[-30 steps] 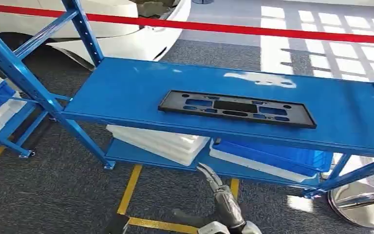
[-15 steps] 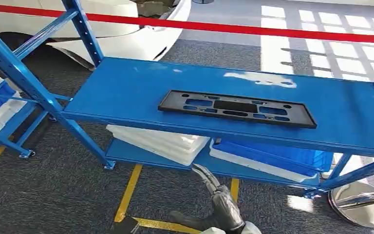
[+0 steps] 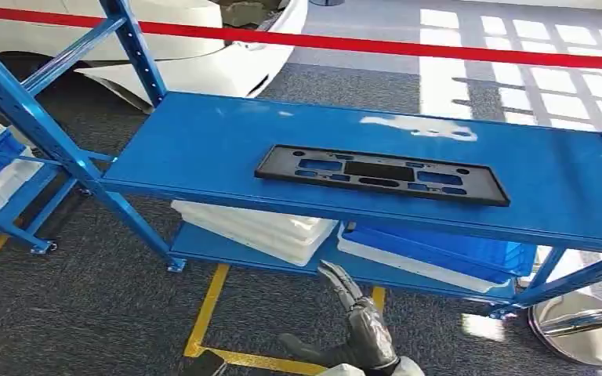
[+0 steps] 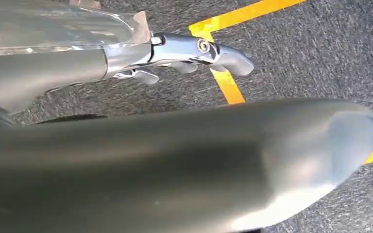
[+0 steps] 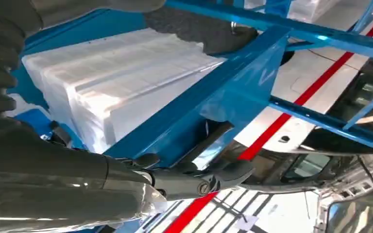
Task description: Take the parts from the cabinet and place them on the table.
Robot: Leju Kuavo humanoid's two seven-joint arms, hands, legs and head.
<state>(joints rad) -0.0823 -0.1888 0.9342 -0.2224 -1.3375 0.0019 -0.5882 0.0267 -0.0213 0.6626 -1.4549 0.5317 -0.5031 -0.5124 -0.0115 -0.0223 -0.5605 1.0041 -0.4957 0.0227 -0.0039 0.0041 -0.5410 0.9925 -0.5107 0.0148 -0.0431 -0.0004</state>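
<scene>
A flat black rectangular part (image 3: 382,175) with several cut-outs lies on the top blue shelf (image 3: 204,141) of the rack, slightly right of its middle. My right hand (image 3: 357,325) is low in front of the rack, below the shelf's front edge. Its fingers are spread toward the lower shelf and hold nothing. The right wrist view has that hand (image 5: 175,179) close under a blue shelf beam, with its fingers extended. My left hand (image 4: 175,160) hangs over the carpet with its fingers straight and nothing in it.
White foam trays (image 3: 259,227) and a blue bin (image 3: 447,251) sit on the lower shelf. A red barrier tape (image 3: 360,43) and a white car (image 3: 204,47) are behind the rack. Yellow floor lines (image 3: 206,309) cross the grey carpet. A round metal base (image 3: 580,325) stands at lower right.
My right hand dipped a little, then shifted slightly right and up, and stays open below the shelf. The black part has not moved.
</scene>
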